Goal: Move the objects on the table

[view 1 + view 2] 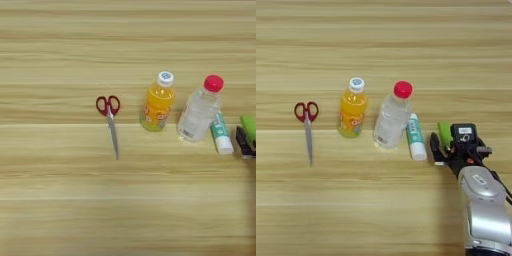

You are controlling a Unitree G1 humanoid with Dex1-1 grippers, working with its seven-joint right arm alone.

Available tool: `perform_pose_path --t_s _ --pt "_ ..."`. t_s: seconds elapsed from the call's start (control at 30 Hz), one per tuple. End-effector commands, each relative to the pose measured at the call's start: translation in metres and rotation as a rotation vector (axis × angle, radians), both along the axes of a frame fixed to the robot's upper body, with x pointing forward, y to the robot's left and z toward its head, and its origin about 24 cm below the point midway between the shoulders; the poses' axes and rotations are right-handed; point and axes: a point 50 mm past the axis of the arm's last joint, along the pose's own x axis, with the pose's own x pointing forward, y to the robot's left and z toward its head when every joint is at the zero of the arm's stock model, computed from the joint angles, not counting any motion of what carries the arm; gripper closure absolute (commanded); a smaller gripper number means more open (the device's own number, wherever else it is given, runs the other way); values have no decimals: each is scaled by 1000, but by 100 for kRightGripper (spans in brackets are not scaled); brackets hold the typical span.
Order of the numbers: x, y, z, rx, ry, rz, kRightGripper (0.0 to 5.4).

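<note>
Straddling the green block (444, 133), the gripper (450, 145) is seen with fingers apart, right of the clear bottle (391, 118). Beside that bottle lies the glue stick (416, 137); left of it are the juice bottle (352, 108) and scissors (307, 126).

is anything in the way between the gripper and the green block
Nothing visible is. The right gripper is already at the green block, one black finger on the block's left side and the gripper body on its right. The glue stick lies just left of that finger, outside the gripper, not between it and the block.
</note>
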Motion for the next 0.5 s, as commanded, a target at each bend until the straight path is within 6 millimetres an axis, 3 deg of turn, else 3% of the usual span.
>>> perform_pose_path --t_s 0.03,0.27,0.5 --pt "10 -3 30 -87 -130 16 79" --pt "11 -2 34 -86 -157 16 4" --pt "9 7 40 -72 -182 49 4"
